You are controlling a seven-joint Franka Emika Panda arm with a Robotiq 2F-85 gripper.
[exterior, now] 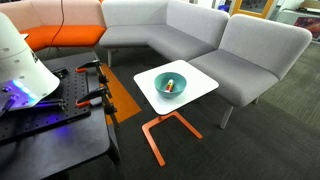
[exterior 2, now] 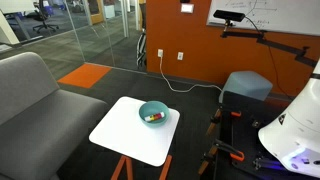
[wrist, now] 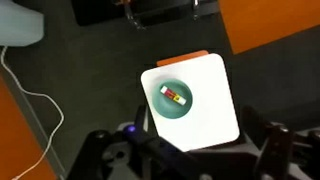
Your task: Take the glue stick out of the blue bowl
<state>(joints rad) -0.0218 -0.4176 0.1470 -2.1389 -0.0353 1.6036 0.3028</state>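
End effector (wrist: 188, 142) spread wide, empty — glue stick (wrist: 175, 96) inside blue bowl (wrist: 164, 110).

Smooth blue bowl (wrist: 176, 100) on matt white table (wrist: 215, 110), grey cloth sofa (exterior: 180, 30).

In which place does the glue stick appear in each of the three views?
In an exterior view: glue stick inside the blue bowl, near picture centre.
In an exterior view: glue stick inside the bowl, slightly below centre.
Wrist view: glue stick inside the bowl, near centre.
Shared landmark: the white table.
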